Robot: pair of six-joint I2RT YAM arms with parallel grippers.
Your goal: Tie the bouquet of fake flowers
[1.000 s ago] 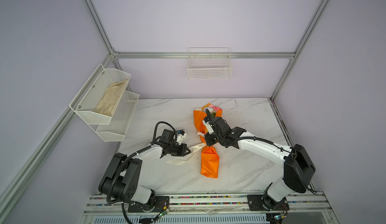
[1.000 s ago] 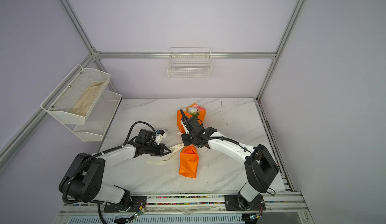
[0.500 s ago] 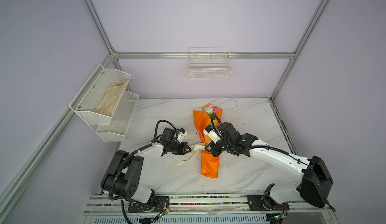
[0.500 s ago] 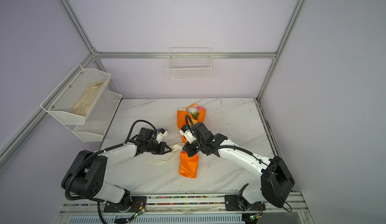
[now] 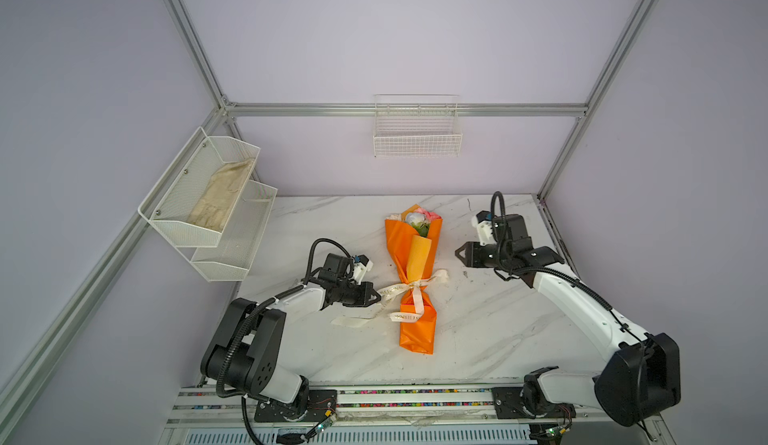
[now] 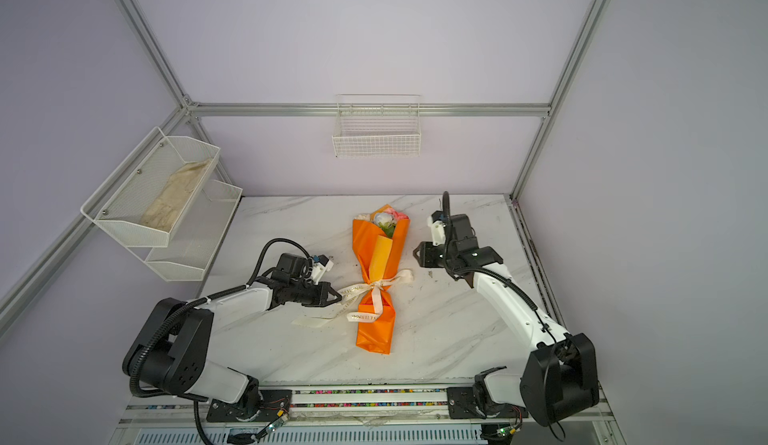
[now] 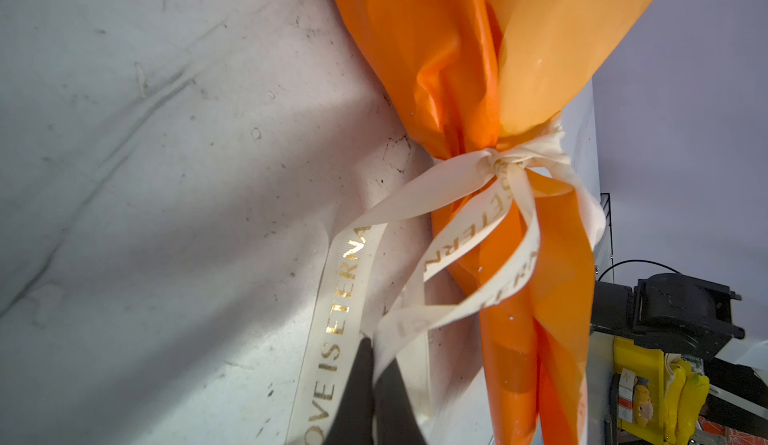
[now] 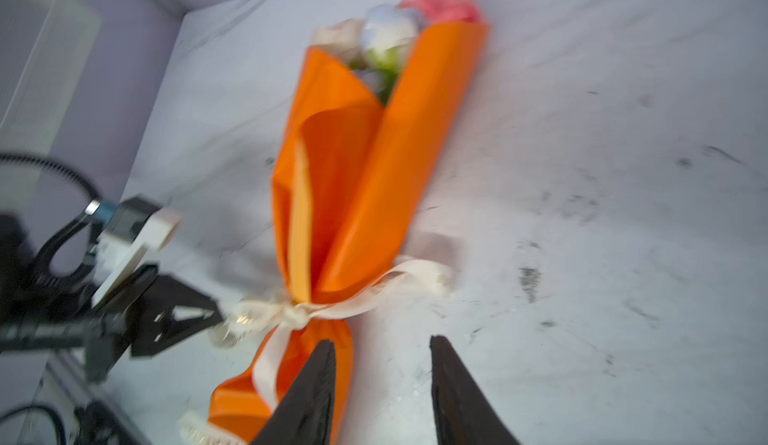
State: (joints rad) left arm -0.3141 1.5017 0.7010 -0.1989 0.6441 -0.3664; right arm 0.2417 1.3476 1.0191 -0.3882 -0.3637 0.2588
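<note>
The bouquet of fake flowers (image 5: 415,256) (image 6: 380,264) lies in orange paper along the middle of the table, blooms at the far end. A cream printed ribbon (image 5: 413,285) (image 7: 494,164) is knotted round its narrow waist. My left gripper (image 5: 377,295) (image 6: 338,294) (image 7: 378,351) sits just left of the knot, shut on one strand of the ribbon. My right gripper (image 5: 457,252) (image 6: 414,252) (image 8: 381,339) hangs open to the right of the bouquet (image 8: 365,164), apart from it, with nothing between its fingers.
A loose ribbon tail (image 5: 353,321) trails on the marble table (image 5: 498,326) left of the bouquet's lower end. A two-tier white mesh shelf with a beige cloth (image 5: 220,202) hangs on the left wall. A white wire basket (image 5: 417,135) hangs on the back wall.
My right gripper has opened and pulled back to the right, away from the bouquet's waist. The left gripper has stayed shut on the ribbon, hardly moving.
</note>
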